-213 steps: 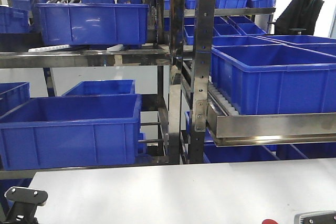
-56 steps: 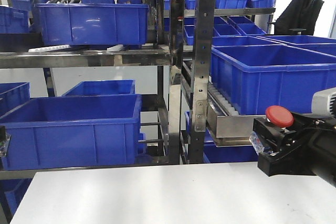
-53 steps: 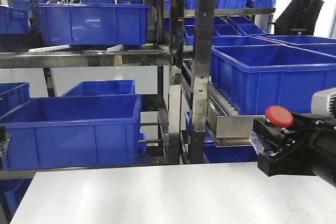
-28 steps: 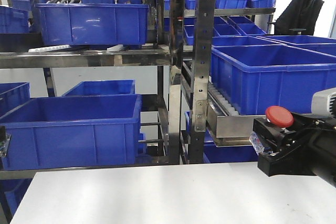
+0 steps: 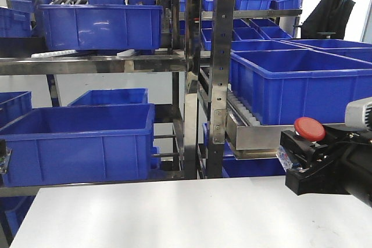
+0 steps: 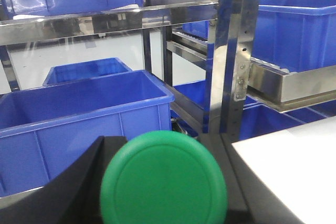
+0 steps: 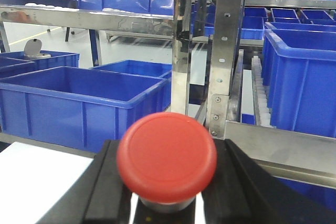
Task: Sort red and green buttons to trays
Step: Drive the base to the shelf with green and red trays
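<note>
My right gripper (image 5: 299,158) hangs at the right above the white table (image 5: 174,213), shut on the red button (image 5: 309,129). In the right wrist view the red button's cap (image 7: 167,157) faces the camera, its body clamped between the black fingers (image 7: 100,187). In the left wrist view my left gripper (image 6: 164,205) is shut on the green button (image 6: 164,179), whose cap fills the space between the black fingers (image 6: 79,182). Only a sliver of the left gripper (image 5: 3,160) shows at the front view's left edge. The trays are out of view.
A steel rack (image 5: 218,74) with several deep blue crates (image 5: 78,143) stands right behind the table's far edge. A roller shelf (image 5: 256,135) juts out on the right, close behind my right gripper. A dark jacket (image 5: 331,10) hangs at the far right.
Since 3.8 s ago my right gripper has risen from the table's front edge with the red button. In the last half second the rack has shifted slightly left in view; the grippers hold still.
</note>
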Available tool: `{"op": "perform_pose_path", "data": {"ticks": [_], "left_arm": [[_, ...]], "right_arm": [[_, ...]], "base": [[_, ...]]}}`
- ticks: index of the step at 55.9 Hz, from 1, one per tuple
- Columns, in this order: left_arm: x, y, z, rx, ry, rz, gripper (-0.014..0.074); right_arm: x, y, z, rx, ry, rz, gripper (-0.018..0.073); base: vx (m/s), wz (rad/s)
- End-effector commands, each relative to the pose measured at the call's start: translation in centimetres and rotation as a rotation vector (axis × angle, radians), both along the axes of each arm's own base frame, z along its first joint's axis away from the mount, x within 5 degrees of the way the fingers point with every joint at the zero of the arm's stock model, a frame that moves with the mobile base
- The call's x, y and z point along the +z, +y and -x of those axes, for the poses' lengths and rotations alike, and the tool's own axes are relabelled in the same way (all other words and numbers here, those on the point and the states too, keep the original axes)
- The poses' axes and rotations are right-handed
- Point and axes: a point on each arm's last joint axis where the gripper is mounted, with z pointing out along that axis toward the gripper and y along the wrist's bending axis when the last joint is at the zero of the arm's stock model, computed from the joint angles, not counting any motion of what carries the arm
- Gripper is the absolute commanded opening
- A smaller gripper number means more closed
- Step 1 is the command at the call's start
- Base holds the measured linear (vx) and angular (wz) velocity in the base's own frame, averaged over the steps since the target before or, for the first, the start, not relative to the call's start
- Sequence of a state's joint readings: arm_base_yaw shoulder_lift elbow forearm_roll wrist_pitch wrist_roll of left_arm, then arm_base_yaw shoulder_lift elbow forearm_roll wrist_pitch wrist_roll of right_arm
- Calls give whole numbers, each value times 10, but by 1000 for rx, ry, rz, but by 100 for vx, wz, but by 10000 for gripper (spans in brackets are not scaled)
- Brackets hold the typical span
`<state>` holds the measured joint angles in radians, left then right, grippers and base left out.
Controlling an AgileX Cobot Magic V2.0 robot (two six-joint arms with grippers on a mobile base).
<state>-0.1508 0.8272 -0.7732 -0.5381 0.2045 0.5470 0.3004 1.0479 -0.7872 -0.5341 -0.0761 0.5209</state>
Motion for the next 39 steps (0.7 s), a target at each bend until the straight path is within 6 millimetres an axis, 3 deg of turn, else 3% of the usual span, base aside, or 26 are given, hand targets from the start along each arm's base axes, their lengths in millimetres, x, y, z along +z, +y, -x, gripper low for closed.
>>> {"op": "perform_pose_path", "data": {"ticks": [1,20,39], "left_arm": [[19,3,1,35,-102,33,3],[19,3,1,35,-102,33,3],[19,3,1,35,-102,33,3]], "right_arm": [[23,2,5,34,-111,-44,-9],[23,2,5,34,-111,-44,-9],[23,2,5,34,-111,-45,-9]], "base": [[-7,-3],[-12,5],[-14,36]]}}
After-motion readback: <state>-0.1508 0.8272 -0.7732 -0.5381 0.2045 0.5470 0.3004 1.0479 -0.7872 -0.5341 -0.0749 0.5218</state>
